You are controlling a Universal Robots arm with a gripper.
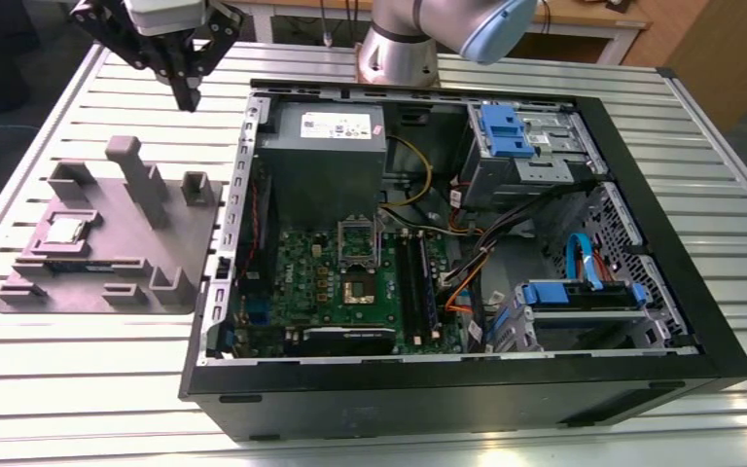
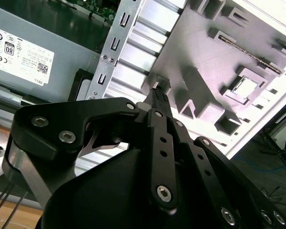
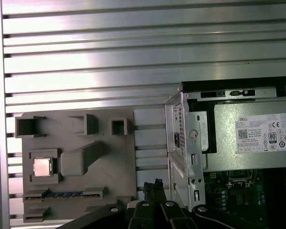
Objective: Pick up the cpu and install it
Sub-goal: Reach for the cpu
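Slatted tabletop (image 1: 88, 389): your pincer (image 1: 192, 97) hovers, apparently clenched empty, well apart from the tray's (image 1: 172, 248) cpu (image 1: 62, 231); pick-up unstarted.

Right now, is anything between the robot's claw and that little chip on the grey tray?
Nothing covers the cpu; its top lies open in its pocket on the grey tray. The gripper hangs apart, above the table near the tray. The tray's tall post rises between them in the exterior view.

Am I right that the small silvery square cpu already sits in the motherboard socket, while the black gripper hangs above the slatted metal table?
Not quite: the exterior view shows the cpu lying in the grey moulded tray; the gripper does hang above the table.
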